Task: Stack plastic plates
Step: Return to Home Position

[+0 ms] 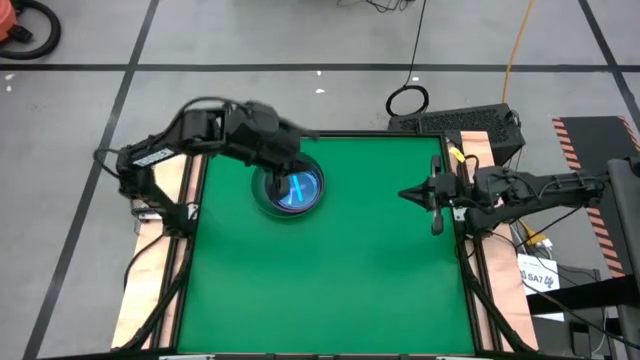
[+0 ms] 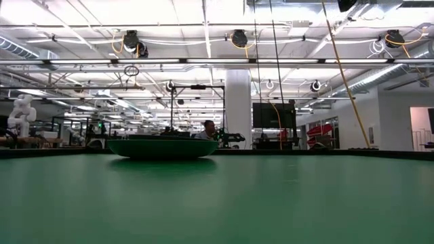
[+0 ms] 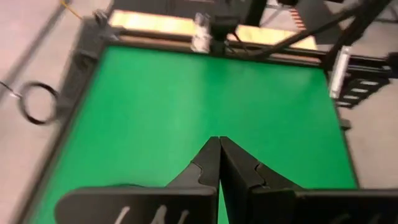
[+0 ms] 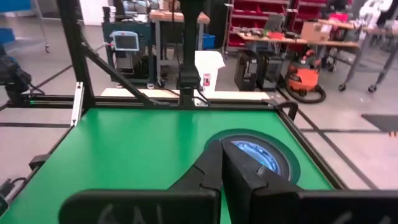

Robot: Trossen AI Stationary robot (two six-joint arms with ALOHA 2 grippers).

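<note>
The green table [image 1: 330, 290] stands on a grey floor crossed by black tape lines [image 1: 300, 67]; a black cable coil [image 1: 407, 101] lies just beyond its far edge and a yellow cable [image 1: 517, 45] runs away past that. Beyond the table's left side, the right wrist view shows a white bin [image 4: 208, 67], a small screen [image 4: 126, 42] on a stand, red storage bins [image 4: 249, 9], a cardboard box [image 4: 316, 31] and an orange shop vacuum [image 4: 303, 84] on the floor. Level across the table, a person [image 2: 209, 129] sits far off beside a white pillar [image 2: 238, 108], under a ceiling hung with cable reels [image 2: 239, 38].
</note>
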